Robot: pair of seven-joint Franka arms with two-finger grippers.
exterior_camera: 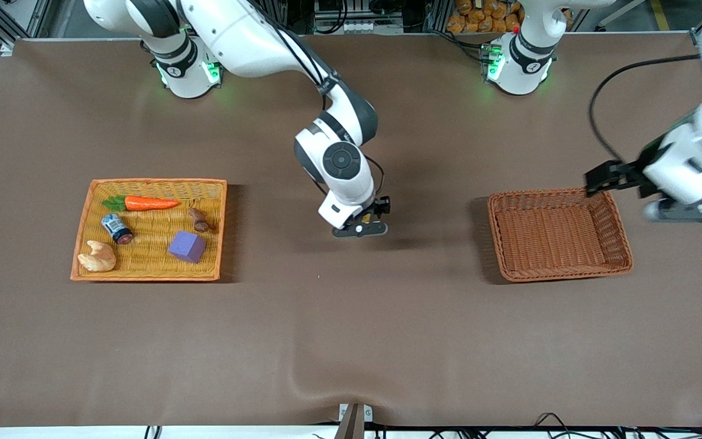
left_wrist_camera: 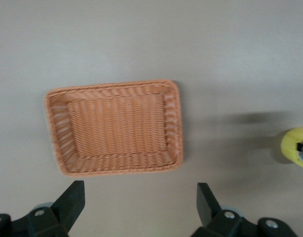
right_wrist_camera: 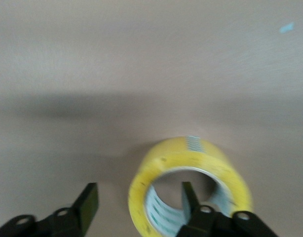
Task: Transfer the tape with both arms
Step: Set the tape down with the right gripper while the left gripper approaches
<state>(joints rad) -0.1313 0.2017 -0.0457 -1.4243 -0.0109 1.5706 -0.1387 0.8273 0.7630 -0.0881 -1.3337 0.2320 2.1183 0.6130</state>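
Yellow translucent tape roll (right_wrist_camera: 190, 187) lies on the brown table (exterior_camera: 351, 341) between the two baskets, under the right gripper (right_wrist_camera: 141, 202); its spread fingers hold nothing, one finger above the hole. The left gripper (left_wrist_camera: 139, 200), fingers apart, hovers above the empty brown wicker basket (left_wrist_camera: 114, 127), probably waiting to receive.

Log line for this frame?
right gripper open, one finger above tape hole, mid-table | left gripper open, over basket edge | tape not in basket

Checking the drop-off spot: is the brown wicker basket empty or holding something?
Empty. The brown wicker basket shows only bare weave inside, in both front and left wrist views.
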